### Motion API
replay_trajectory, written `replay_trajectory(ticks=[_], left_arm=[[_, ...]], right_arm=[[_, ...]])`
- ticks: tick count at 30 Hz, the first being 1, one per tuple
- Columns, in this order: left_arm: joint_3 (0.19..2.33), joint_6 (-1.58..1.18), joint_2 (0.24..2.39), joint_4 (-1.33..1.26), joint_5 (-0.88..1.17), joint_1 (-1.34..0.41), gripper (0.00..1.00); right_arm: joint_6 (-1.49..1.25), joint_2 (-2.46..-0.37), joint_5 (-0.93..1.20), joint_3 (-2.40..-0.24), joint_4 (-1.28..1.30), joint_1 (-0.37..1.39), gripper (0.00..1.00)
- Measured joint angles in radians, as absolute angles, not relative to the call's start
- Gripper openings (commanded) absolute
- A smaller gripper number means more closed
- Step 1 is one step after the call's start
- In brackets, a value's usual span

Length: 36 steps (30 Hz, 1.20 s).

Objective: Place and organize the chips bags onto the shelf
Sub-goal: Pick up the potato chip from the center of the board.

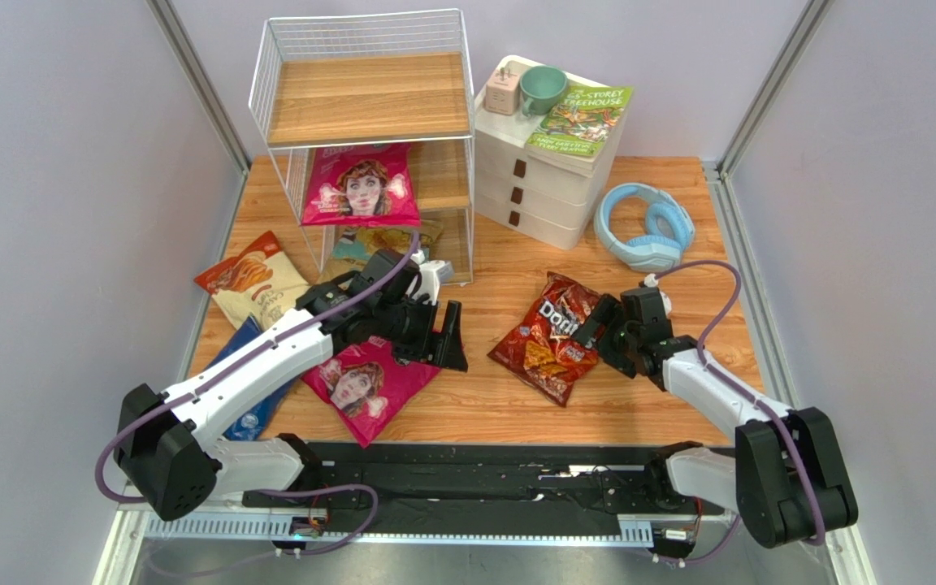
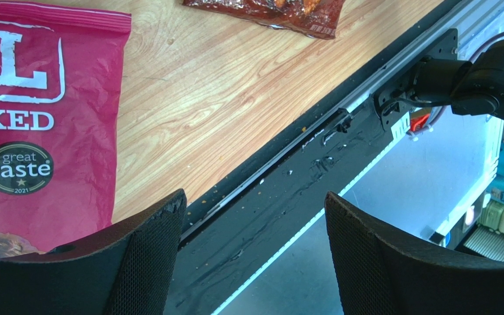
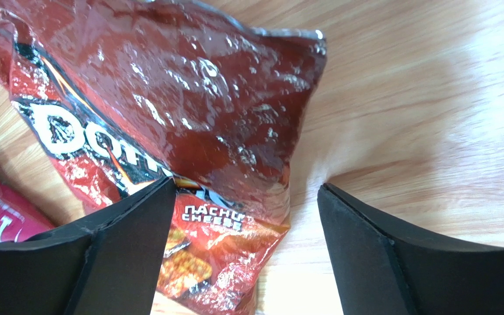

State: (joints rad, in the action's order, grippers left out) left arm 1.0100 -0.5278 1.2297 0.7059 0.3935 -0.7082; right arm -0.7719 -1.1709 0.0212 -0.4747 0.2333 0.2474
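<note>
Under the left arm (image 1: 253, 360), a blue bag (image 1: 251, 412) lies mostly hidden. Left tool (image 2: 254, 197), released, beside a magenta bag (image 1: 369, 384) on the tabletop (image 1: 497, 262); right tool (image 3: 245, 187), released, straddles the edge of the red Doritos bag (image 1: 546, 335). Beyond, a second magenta bag (image 1: 361, 185) sits on the shelf (image 1: 369, 98).

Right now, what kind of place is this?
Probably a robot lab booth: plain grey walls box in a light wooden table, and two white-and-black robot arms sit on a black rail.

Top tier of shelf (image 1: 367, 100) open from front; mid tier filled by magenta bag (image 1: 361, 185) (it overhangs the edge). White drawers (image 1: 543, 183) crowd shelf's right side. Bare table (image 1: 497, 283) btwn shelf & red bag (image 1: 550, 338) gives room
</note>
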Motion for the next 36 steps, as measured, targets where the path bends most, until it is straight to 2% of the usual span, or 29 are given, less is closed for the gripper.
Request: replay_trajectory(ticks=[4, 7, 8, 10, 11, 13, 15, 16, 28, 36], left_arm=[[1.026, -0.523, 1.244, 0.708, 0.395, -0.706, 0.82], [1.029, -0.518, 1.246, 0.709, 0.395, -0.704, 0.82], [1.029, -0.517, 1.246, 0.710, 0.395, -0.704, 0.82], [1.030, -0.516, 1.246, 0.713, 0.395, -0.700, 0.82], [1.030, -0.515, 1.246, 0.714, 0.395, -0.700, 0.82], [1.030, -0.514, 1.246, 0.714, 0.396, -0.696, 0.83], [1.030, -0.516, 1.246, 0.713, 0.400, -0.693, 0.86], [1.030, -0.516, 1.246, 0.712, 0.403, -0.692, 0.87], [0.776, -0.774, 1.336, 0.408, 0.575, -0.694, 0.88], [0.884, -0.736, 1.326, 0.479, 0.459, -0.694, 0.88]], right_arm=[[-0.769, -1.216, 0.012, -0.500, 0.221, 0.247, 0.85], [-0.770, -1.266, 0.041, -0.518, 0.167, 0.247, 0.76], [-0.770, -1.279, 0.053, -0.519, 0.142, 0.247, 0.65], [-0.777, -1.305, 0.086, -0.515, 0.088, 0.247, 0.57], [-0.773, -1.312, 0.095, -0.513, 0.077, 0.247, 0.48], [-0.790, -1.324, 0.128, -0.499, 0.043, 0.247, 0.37], [-0.797, -1.323, 0.145, -0.491, 0.033, 0.247, 0.09], [-0.792, -1.322, 0.150, -0.489, 0.032, 0.247, 0.00], [-0.919, -1.221, 0.218, -0.445, 0.057, 0.247, 0.00], [-0.702, -1.345, 0.259, -0.675, 0.302, 0.247, 0.00]])
